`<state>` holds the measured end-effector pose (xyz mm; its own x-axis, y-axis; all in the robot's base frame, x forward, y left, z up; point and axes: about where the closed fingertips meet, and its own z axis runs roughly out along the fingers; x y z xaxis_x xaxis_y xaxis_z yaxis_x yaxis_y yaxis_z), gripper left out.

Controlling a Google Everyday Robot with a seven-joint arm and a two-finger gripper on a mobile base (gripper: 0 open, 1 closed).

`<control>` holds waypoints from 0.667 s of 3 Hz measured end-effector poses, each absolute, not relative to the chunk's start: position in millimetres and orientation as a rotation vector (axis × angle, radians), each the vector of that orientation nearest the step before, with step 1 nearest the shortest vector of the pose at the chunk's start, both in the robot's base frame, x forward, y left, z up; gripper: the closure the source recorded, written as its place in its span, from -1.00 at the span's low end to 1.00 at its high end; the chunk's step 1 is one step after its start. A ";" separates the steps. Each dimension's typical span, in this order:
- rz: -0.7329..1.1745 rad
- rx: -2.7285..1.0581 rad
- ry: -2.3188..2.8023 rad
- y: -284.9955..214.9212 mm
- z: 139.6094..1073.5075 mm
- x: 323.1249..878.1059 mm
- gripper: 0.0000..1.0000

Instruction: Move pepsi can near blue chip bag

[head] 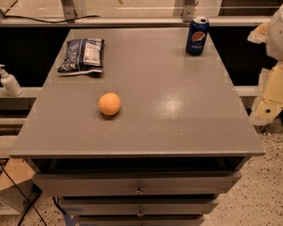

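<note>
The pepsi can stands upright at the far right corner of the grey cabinet top. It is dark blue with a silver top and a round logo. The blue chip bag lies flat at the far left of the top, with a whitish patch facing up. The two are far apart across the width of the top. My arm is off the right side of the cabinet. My gripper shows at the right edge, beside and to the right of the can, not touching it and holding nothing that I can see.
An orange round fruit sits left of centre on the top. A white pump bottle stands on a ledge to the left. Drawers are below the front edge. A rail and glass run behind the cabinet.
</note>
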<state>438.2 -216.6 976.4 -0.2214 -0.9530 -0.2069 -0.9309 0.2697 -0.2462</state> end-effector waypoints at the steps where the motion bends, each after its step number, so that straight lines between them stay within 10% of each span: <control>1: -0.099 -1.724 2.231 -216.6 976.4 438.2 -1.00; 2: -0.083 -1.682 2.198 -213.6 984.6 451.6 -1.00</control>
